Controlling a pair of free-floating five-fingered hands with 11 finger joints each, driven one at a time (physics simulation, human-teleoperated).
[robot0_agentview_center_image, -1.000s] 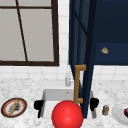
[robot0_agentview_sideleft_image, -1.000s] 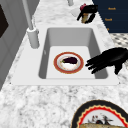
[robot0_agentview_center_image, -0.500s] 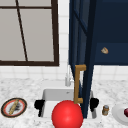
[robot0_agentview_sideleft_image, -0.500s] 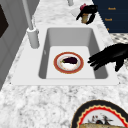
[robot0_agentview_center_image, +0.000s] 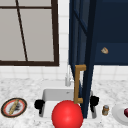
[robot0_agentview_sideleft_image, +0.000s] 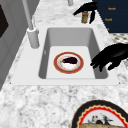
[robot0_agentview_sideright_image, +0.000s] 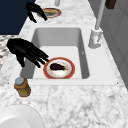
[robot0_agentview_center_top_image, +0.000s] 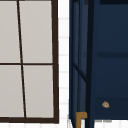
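A red-rimmed plate (robot0_agentview_sideleft_image: 68, 62) with a dark eggplant (robot0_agentview_sideright_image: 58, 67) on it lies on the floor of the white sink (robot0_agentview_sideleft_image: 50, 32). My left hand (robot0_agentview_sideleft_image: 112, 56) hovers over the sink's front left edge with relaxed fingers, holding nothing; it also shows in the front view (robot0_agentview_center_image: 39, 104). My right hand (robot0_agentview_sideright_image: 25, 51) hangs over the sink's front right side, fingers spread and pointing toward the plate (robot0_agentview_sideright_image: 59, 68), open and holding nothing. In the front view this right hand (robot0_agentview_center_image: 94, 100) sits beside the open cabinet door (robot0_agentview_center_image: 85, 62).
A red ball (robot0_agentview_center_image: 67, 115) shows low in the front view before the sink. The door's brass handle (robot0_agentview_center_image: 79, 83) hangs above the basin. A small jar (robot0_agentview_sideright_image: 22, 86) and a white plate (robot0_agentview_sideright_image: 17, 117) stand right of the sink, a patterned plate (robot0_agentview_center_image: 13, 107) left, the faucet (robot0_agentview_sideleft_image: 32, 35) behind.
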